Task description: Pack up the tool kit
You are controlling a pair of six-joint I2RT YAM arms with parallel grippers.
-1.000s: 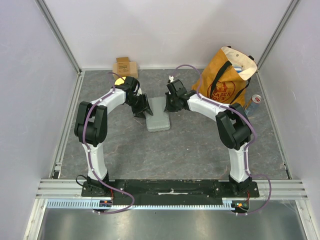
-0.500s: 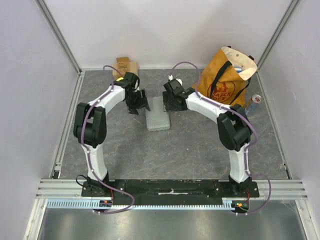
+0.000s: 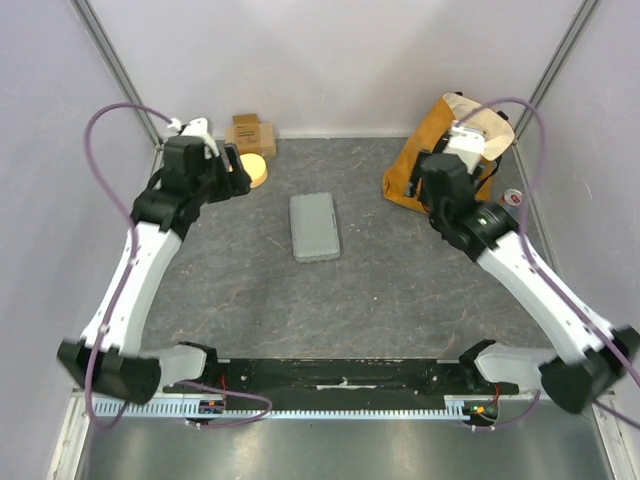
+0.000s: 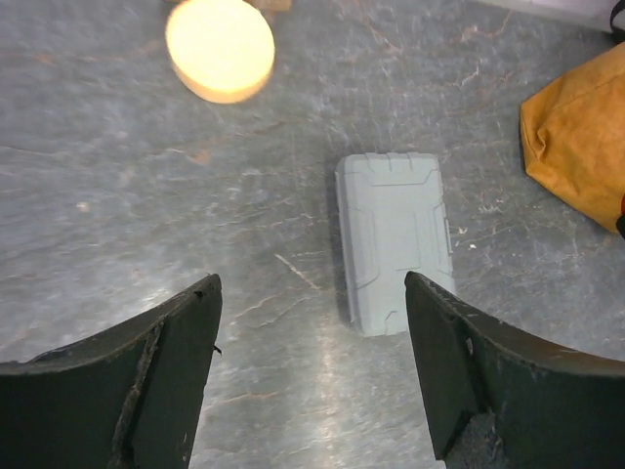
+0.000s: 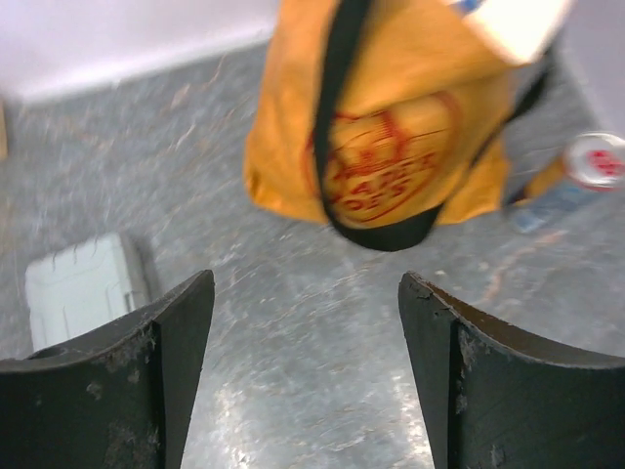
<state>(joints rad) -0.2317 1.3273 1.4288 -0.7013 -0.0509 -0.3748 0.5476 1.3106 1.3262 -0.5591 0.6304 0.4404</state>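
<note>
1. The tool kit (image 4: 394, 241), ahead of the left jaws and nearer the finger at the picture's right, lies shut, so its inside is hidden.
2. Seen from the right jaws, the same case is blurred, and its near end is hidden behind the finger at the picture's left.
3. The tote bag (image 5: 391, 117) ahead of the right jaws is smeared. Its red print cannot be read whole, and its top runs off the upper edge.
4. From the left jaws, only one corner of the bag shows at the right edge.
5. The can (image 5: 586, 171), off to the right of the right jaws, is blurred and cut by the edge, its label illegible.
6. The cardboard box (image 4: 269, 4), beyond the left jaws, is a mere sliver at the top edge.
</note>
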